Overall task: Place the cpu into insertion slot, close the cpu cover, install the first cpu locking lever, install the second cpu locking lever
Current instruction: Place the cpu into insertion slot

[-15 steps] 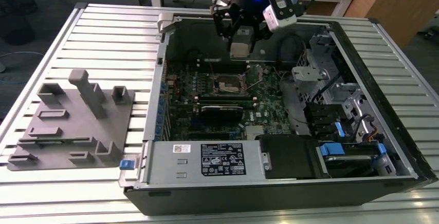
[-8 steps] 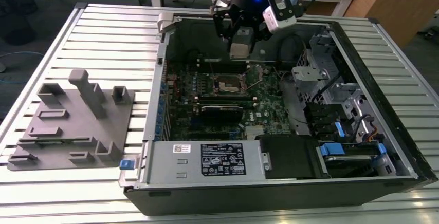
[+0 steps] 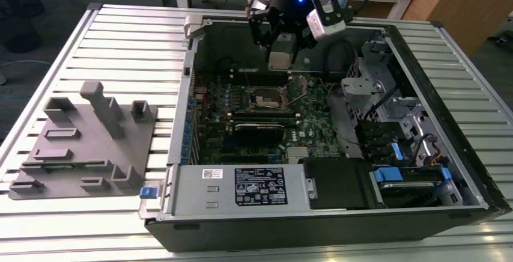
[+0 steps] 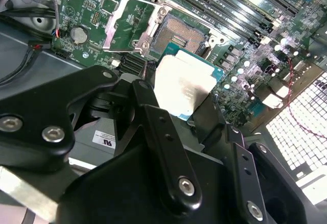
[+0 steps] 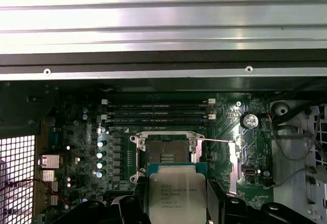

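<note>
Fingers [image 4: 148, 101] pinch the cpu [image 4: 184, 86] by opposite edges (clear above the open insertion slot [image 4: 180, 34]).

Print lines on the cpu [image 5: 177, 196] lid cannot be read. Neither can the black label [image 3: 261, 185] on the power supply [image 3: 200, 193], at six o'clock in the exterior view.

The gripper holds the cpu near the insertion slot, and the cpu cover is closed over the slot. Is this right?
No: the second wrist view shows the cpu cover open, beside the insertion slot. The gripper does hold the cpu near it.
</note>
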You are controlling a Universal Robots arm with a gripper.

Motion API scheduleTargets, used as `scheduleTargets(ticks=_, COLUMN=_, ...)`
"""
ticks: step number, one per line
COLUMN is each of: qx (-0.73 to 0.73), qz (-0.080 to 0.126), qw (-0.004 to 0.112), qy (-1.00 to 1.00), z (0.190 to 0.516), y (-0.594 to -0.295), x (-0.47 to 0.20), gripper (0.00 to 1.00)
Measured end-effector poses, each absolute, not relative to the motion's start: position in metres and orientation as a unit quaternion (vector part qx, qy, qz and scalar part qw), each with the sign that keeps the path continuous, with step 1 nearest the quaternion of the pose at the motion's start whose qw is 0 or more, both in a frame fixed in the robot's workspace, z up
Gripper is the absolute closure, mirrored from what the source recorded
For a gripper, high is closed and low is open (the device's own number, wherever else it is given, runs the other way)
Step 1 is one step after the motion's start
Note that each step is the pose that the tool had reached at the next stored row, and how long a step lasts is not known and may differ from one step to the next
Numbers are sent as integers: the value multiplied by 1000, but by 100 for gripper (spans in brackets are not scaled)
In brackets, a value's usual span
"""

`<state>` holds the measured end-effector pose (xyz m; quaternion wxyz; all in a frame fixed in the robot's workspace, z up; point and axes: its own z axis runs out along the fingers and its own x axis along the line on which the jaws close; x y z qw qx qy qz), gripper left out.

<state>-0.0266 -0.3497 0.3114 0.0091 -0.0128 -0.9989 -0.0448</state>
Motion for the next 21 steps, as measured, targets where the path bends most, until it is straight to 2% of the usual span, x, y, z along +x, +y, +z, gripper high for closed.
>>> scheduleTargets(ticks=21, qx=-13, qz=-45, qw=9, qy=-999, z=303, y=-350, x=-27, gripper=46)
